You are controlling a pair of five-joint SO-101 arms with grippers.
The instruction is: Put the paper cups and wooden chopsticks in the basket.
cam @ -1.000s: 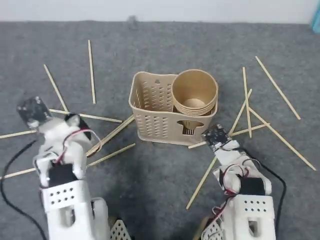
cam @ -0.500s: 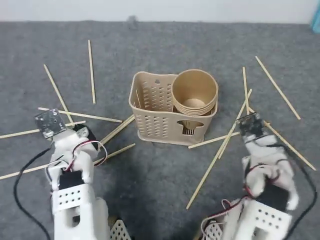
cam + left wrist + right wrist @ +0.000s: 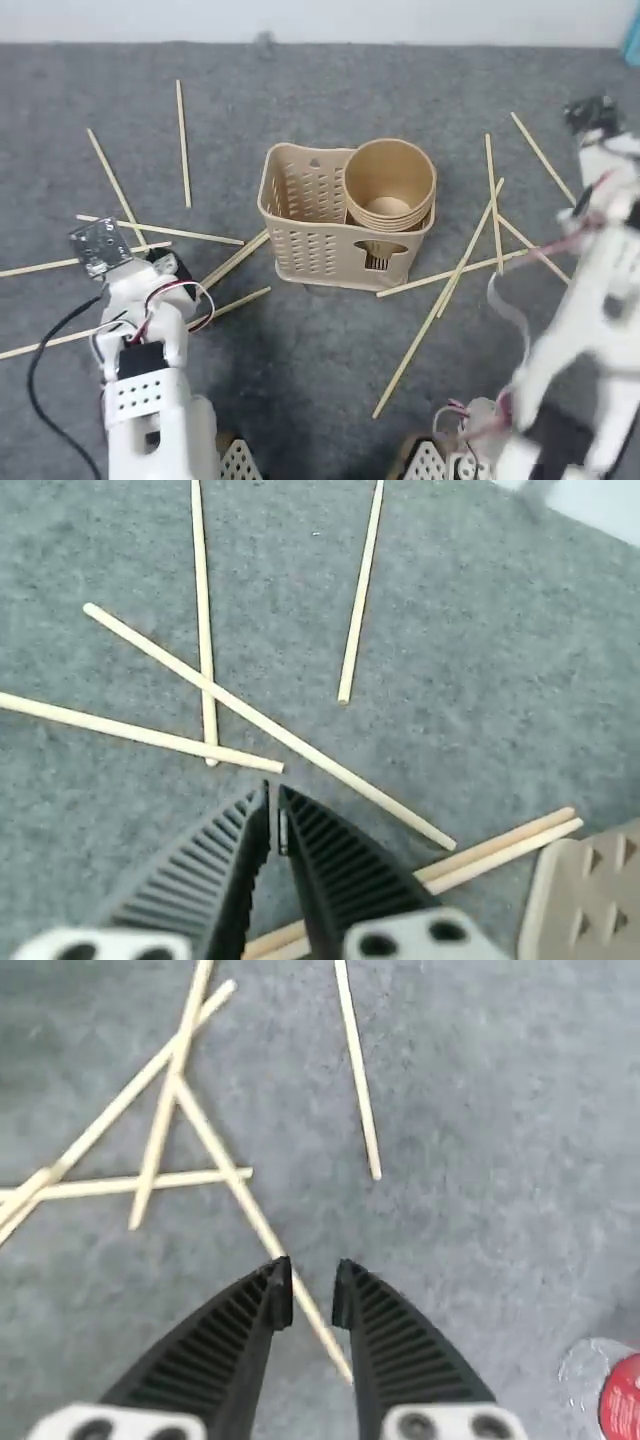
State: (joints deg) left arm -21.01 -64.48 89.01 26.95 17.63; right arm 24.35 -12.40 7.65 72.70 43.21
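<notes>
A beige perforated basket (image 3: 312,225) stands mid-table, and a stack of paper cups (image 3: 390,180) sits in its right compartment. Wooden chopsticks lie scattered on the grey carpet on both sides, for instance one chopstick (image 3: 182,140) at the far left and a crossed group (image 3: 495,215) right of the basket. My left gripper (image 3: 272,798) is shut and empty, low over crossed chopsticks (image 3: 250,715) left of the basket. My right gripper (image 3: 311,1285) is slightly open and empty, held high over a chopstick (image 3: 232,1175) that runs under the gap between its fingers. The right arm (image 3: 600,210) is raised at the right edge.
Grey carpet covers the table up to a pale wall at the back. A round red and white thing (image 3: 618,1392) lies near the right gripper. A teal object (image 3: 634,40) pokes in at the far right corner. The left arm's base (image 3: 150,410) stands at the front left.
The right arm has swung up from in front of the basket to the far right, over the chopsticks there. The left arm came down a little at first, then kept still.
</notes>
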